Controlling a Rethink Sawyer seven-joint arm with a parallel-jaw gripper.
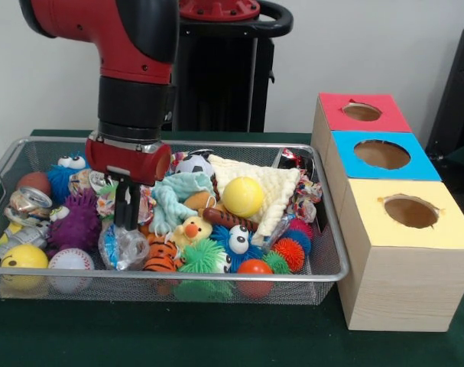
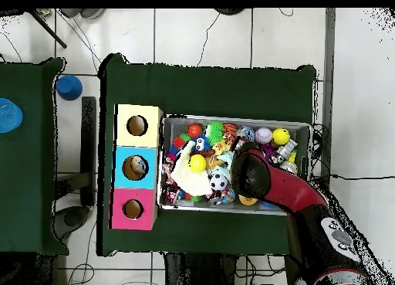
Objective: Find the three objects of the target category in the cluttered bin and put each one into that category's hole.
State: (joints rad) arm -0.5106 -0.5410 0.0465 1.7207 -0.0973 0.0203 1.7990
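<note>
The silver wire-mesh bin (image 1: 323, 271) is full of toys. My gripper (image 1: 127, 223) reaches down into its left half in the front view. Its fingers (image 1: 121, 206) stand close together on the top of a see-through, bluish plastic bottle (image 1: 123, 248) that rests among the toys. A shiny bag-like bundle (image 1: 86, 181) lies behind, by a blue furry toy. The blue-faced box (image 1: 346, 149) with its round hole (image 1: 381, 154) stands right of the bin, between the red and yellow boxes. In the overhead view the arm (image 2: 262, 178) hides the gripper, and something pale shows inside the blue box's hole (image 2: 136, 166).
The red-faced box (image 1: 335, 107) and the yellow-faced box (image 1: 369, 202) flank the blue one. In the bin lie a yellow ball (image 1: 243, 196), a cream cloth (image 1: 274, 183), a purple furry toy (image 1: 75, 223), a dented can (image 1: 27, 203) and a rope toy (image 1: 306, 191).
</note>
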